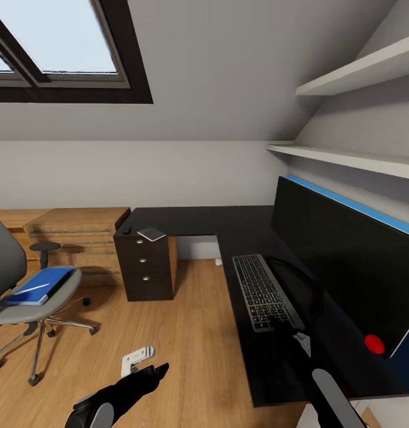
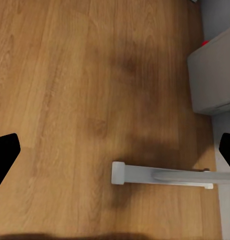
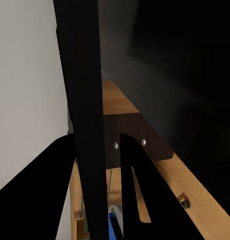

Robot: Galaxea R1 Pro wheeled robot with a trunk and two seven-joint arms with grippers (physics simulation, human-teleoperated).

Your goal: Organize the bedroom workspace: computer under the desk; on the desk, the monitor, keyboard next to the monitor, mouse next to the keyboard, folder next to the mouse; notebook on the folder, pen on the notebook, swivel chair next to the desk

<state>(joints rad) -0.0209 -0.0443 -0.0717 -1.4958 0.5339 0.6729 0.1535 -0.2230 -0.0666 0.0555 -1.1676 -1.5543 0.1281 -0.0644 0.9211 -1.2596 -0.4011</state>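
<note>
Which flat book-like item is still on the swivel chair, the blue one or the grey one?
The blue folder lies on the swivel chair seat. The grey notebook lies on the desk corner above the drawers.

Soft skylight (image 1: 56,35) daylight; faint floor (image 2: 94,100) shadows.

One desk (image 1: 192,219), one monitor (image 1: 341,255), one keyboard (image 1: 263,291), one chair (image 1: 26,297), one folder (image 1: 41,284), one notebook (image 1: 151,233), two shelves (image 1: 353,157), three drawers (image 1: 146,260)
</note>
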